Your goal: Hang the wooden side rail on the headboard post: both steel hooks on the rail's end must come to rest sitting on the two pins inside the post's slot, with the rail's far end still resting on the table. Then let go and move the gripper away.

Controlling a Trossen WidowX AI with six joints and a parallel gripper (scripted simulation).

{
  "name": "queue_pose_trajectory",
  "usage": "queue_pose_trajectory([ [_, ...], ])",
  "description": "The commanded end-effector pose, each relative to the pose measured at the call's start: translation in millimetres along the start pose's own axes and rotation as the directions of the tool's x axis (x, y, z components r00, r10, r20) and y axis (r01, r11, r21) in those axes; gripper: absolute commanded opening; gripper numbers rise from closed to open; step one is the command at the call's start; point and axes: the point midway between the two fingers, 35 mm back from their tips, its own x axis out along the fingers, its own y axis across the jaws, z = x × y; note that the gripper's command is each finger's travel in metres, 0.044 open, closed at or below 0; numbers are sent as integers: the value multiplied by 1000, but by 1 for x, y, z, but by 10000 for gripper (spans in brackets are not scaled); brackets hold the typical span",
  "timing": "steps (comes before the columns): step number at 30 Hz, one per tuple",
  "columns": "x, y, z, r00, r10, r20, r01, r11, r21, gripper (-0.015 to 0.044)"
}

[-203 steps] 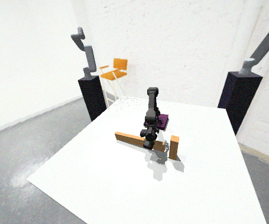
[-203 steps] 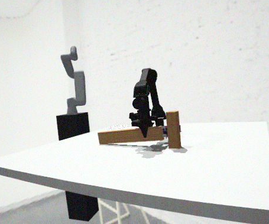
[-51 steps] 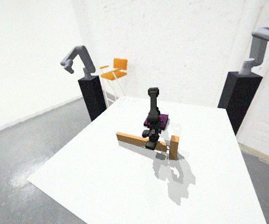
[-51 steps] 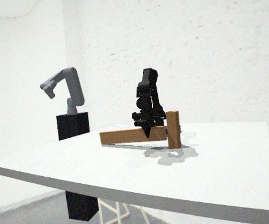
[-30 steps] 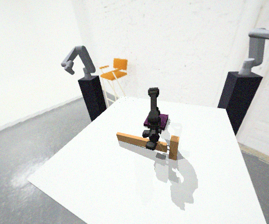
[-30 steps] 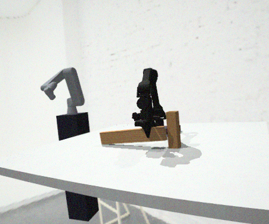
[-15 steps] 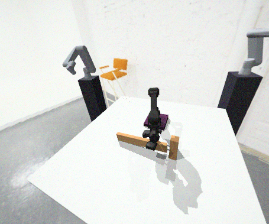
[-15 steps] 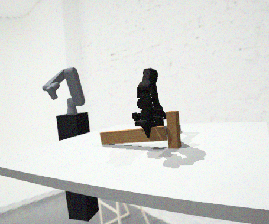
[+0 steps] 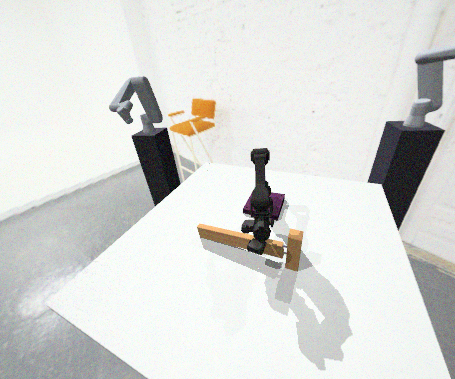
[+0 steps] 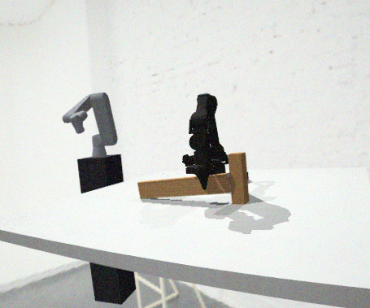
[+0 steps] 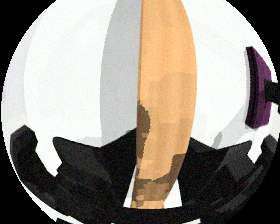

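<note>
The wooden side rail (image 9: 219, 235) (image 10: 163, 188) (image 11: 167, 75) slopes gently. Its far left end is low, at or close to the table, and its hook end is raised beside the post. The upright headboard post (image 9: 293, 252) (image 10: 238, 179) stands on the table to the right. My gripper (image 9: 257, 246) (image 10: 204, 180) (image 11: 160, 157) is shut on the rail near its hook end, from above. In the top view a narrow gap with a bit of grey metal shows between rail end and post. The pins, the slot and how the hooks sit are hidden.
The white table (image 9: 174, 293) (image 10: 174, 234) carries a dark purple base plate (image 9: 280, 200) (image 11: 257, 90) behind the rail, under my arm. Two grey arms on black pedestals (image 9: 156, 165) (image 9: 409, 158) and an orange chair (image 9: 192, 126) stand beyond the table.
</note>
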Motion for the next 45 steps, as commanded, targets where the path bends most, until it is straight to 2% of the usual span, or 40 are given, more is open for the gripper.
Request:
queue_pose_trajectory([
  [1,-3,1,-2,1000,4,-6,-3,1000,3,0],
  [45,-1,1,-7,1000,3,-6,-3,1000,3,0],
])
